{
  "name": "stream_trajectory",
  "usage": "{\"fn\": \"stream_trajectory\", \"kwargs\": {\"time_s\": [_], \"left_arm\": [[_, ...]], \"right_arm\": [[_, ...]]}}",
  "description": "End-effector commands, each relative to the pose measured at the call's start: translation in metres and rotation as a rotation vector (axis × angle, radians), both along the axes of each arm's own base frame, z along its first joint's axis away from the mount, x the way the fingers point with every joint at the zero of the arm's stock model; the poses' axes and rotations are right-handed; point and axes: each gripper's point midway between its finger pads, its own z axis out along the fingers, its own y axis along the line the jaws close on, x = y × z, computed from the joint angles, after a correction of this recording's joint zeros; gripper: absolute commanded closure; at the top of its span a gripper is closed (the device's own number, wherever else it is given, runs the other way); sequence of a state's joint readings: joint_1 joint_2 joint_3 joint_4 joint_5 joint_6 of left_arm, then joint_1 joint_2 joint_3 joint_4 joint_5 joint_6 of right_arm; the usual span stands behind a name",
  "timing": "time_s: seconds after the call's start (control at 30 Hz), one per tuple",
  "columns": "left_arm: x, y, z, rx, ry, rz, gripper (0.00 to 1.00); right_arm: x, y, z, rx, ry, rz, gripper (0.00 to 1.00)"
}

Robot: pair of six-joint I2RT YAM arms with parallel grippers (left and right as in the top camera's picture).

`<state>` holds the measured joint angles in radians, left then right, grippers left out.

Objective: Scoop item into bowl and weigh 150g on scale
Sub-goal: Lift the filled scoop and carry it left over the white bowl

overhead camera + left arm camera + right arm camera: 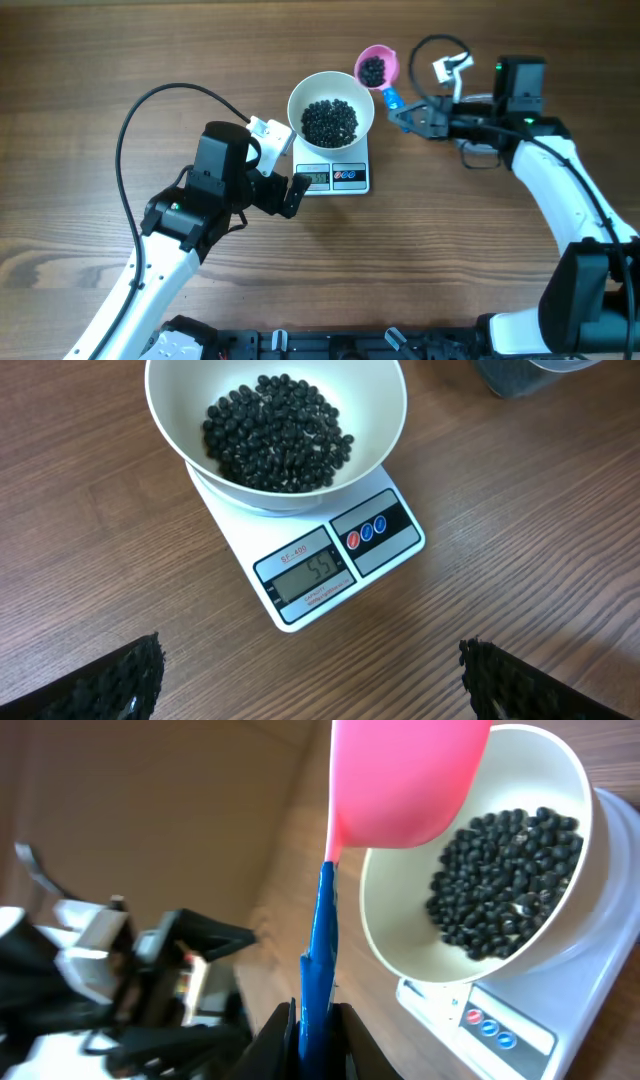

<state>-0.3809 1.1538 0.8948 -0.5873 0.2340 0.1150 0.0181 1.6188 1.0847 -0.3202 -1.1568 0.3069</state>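
**Table** (100,60) – brown wood-grain top, on which everything listed stands.

**Scale** (350,178) – white, set near the middle of the table. The grey display (308,573) is lit and appears to read 55. Three small round buttons (366,532) are seen on a dark panel beside it.

**Bowl** (297,110) – white, round and deep. It is seated upright on the scale, whose rear part is covered by it.

**Beans** (330,121) – small, glossy and black. Most are heaped loosely in the bottom of the bowl, with white wall left bare all round. A smaller lot (373,70) is carried in the scoop.

**Scoop** (392,62) – a pink cup on a blue handle (320,950). The cup is held just beside the bowl's far right rim, mouth up. Whether rim and cup touch cannot be told.

**Right gripper** (405,117) – closed narrowly on the blue handle, which is pinched between its two fingers (275,1040).

**Left gripper** (285,165) – spread wide, with nothing held. It is poised at the front left of the scale, apart from it. Only the dark fingertips (120,680) are shown at the lower corners of the left wrist view.
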Motion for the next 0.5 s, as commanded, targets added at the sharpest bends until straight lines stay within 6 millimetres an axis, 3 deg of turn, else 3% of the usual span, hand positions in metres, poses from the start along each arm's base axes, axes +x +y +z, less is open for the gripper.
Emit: {"fn": "stream_trajectory", "kwargs": {"time_s": [0.0,0.23,0.47], "left_arm": [[-0.002,-0.002,-0.004,0.004,0.009,-0.018,0.00],[-0.002,-0.002,-0.004,0.004,0.009,-0.018,0.00],[-0.002,-0.002,-0.004,0.005,0.009,-0.017,0.00]], "right_arm": [[0.005,0.012,-0.019,-0.128,-0.089,0.006,0.96],[0.008,0.028,-0.040,-0.306,-0.199,0.023,0.96],[0.007,0.042,-0.043,-0.384,-0.260,0.048,0.96]]}}
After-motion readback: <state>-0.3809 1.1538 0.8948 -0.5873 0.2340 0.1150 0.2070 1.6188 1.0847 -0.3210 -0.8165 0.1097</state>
